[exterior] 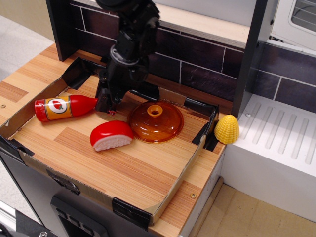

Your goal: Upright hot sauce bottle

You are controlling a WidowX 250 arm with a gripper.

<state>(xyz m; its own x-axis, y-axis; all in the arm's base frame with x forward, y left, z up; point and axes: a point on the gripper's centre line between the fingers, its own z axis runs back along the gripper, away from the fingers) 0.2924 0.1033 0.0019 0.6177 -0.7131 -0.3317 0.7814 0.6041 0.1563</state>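
The hot sauce bottle (64, 107) lies on its side at the left of the wooden tray (123, 168). It is glossy red with an orange-yellow label, and its neck points right. My black gripper (104, 104) hangs low over the tray, right at the tip of the bottle's neck, and covers the cap end. The fingers are dark and seen from behind, so I cannot tell how far apart they are or whether they hold the cap.
A red-and-white sushi toy (111, 135) lies just in front of the gripper. An amber lid (155, 121) sits to its right. A yellow corn toy (226, 129) stands past the tray's right rim. A dark tiled wall (197, 59) closes the back.
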